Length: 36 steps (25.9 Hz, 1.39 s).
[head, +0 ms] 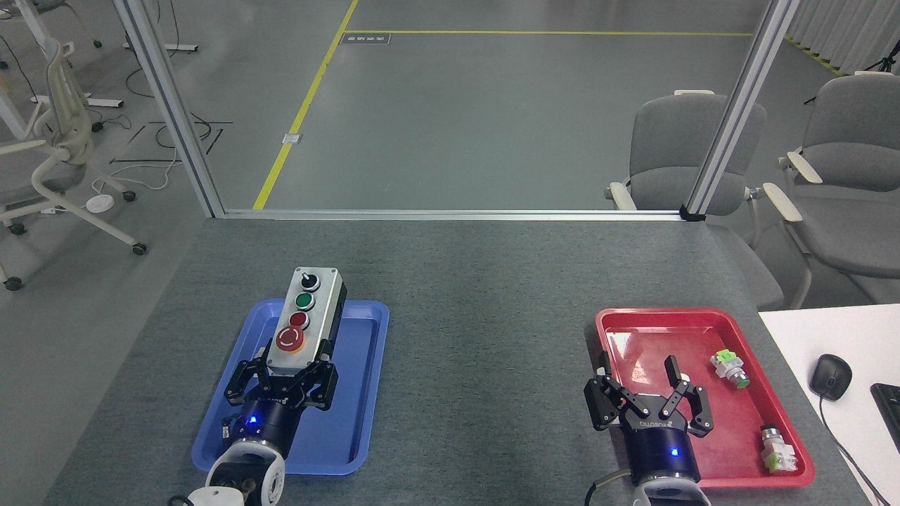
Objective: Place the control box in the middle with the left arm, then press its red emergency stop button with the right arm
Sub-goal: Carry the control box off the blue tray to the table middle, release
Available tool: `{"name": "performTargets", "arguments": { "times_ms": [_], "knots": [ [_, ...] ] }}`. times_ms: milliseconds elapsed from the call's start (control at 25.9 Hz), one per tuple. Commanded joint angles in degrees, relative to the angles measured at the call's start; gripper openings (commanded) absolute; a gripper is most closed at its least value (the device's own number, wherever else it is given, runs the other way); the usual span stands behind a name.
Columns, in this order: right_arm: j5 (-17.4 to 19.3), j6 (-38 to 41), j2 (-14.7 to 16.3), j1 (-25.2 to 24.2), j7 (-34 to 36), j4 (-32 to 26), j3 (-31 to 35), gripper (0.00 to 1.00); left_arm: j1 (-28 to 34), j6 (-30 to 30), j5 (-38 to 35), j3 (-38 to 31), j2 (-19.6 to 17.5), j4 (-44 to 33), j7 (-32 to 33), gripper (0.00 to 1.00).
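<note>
Left gripper [283,376] clasps the control box [304,316], raised above the blue tray [351,414]; centring at 3 o'clock and pressing remain. Right gripper [650,393] spread, empty.

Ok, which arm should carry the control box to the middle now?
Left. The left gripper already clamps the control box above the blue tray; the right gripper sits open over the red tray.

The left gripper [290,371] reaches forward from the lower left edge, its black jaws closed around the near end of the control box [302,320], a blue light glowing on its dark wrist. The right gripper [650,395] hangs at the lower right, jaws spread wide and holding nothing, its wrist light blue too.
</note>
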<state>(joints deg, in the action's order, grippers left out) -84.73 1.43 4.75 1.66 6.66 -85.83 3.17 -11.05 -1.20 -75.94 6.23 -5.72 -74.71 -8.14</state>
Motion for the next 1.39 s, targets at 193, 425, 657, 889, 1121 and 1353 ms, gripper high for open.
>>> {"name": "performTargets", "arguments": {
  "times_ms": [193,425,657,889,1121,1353],
  "knots": [
    [0.0,-0.03,-0.18,0.01,-0.25,-0.04,0.0,0.98,2.79,4.63,0.62,15.13,6.07,-7.38,0.41,0.0],
    [0.0,-0.03,-0.53,-0.08,-0.25,-0.04,-0.18,0.98,0.68,5.07,-7.56,20.67,13.63,5.02,1.29,0.0],
    [0.0,0.24,-0.44,-0.08,-0.16,-0.04,-0.09,0.98,-8.19,10.78,-7.03,31.92,13.71,17.58,1.29,0.0],
    [0.0,0.24,-0.53,-0.08,-0.16,-0.04,-0.09,0.98,-11.8,9.38,-6.85,33.41,13.71,22.95,1.38,0.0],
    [0.0,0.33,-0.61,-0.08,-0.16,-0.04,-0.09,0.98,-11.88,7.88,-6.59,34.91,13.71,25.32,1.38,0.0],
    [0.0,0.33,-0.88,-0.08,-0.16,0.04,-0.18,0.98,-12.15,8.06,-6.59,34.99,13.71,25.32,1.55,0.19]
  ]
}}
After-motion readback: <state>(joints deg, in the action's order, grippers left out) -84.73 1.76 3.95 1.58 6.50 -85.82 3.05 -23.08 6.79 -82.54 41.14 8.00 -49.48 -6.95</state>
